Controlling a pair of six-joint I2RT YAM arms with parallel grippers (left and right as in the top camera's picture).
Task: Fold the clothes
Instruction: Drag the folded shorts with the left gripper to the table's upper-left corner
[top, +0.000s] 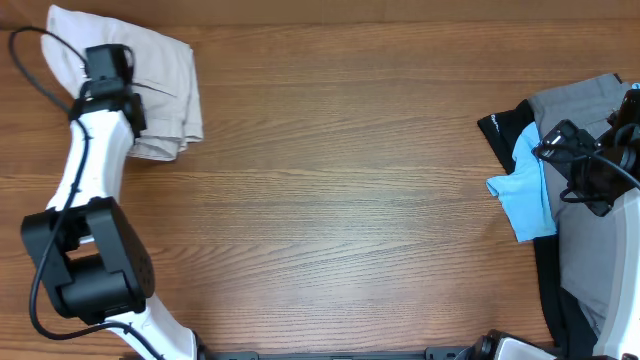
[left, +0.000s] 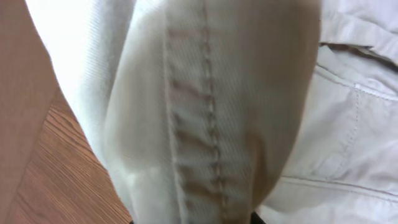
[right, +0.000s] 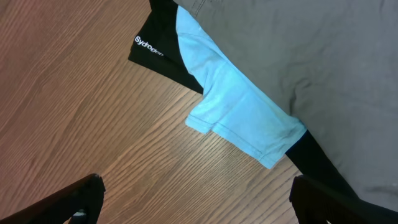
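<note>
The beige clothes (top: 165, 85) lie as a wrinkled, folded bundle at the table's far left corner. My left gripper (top: 108, 62) sits on the bundle's left part. In the left wrist view the beige cloth (left: 211, 112) fills most of the frame. A thick fold with a stitched seam runs down between the left gripper's (left: 191, 219) barely visible dark fingertips, so it looks shut on the clothes. My right gripper (top: 550, 152) is at the far right, open and empty. It hovers over bare wood and other clothes in the right wrist view (right: 198, 199).
A pile of other garments lies at the right edge: grey trousers (top: 590, 100) (right: 323, 62), a light-blue piece (top: 525, 195) (right: 242, 112) and a black piece with white lettering (top: 505, 130) (right: 161, 43). Bare wooden table (top: 340, 180) lies between the two arms.
</note>
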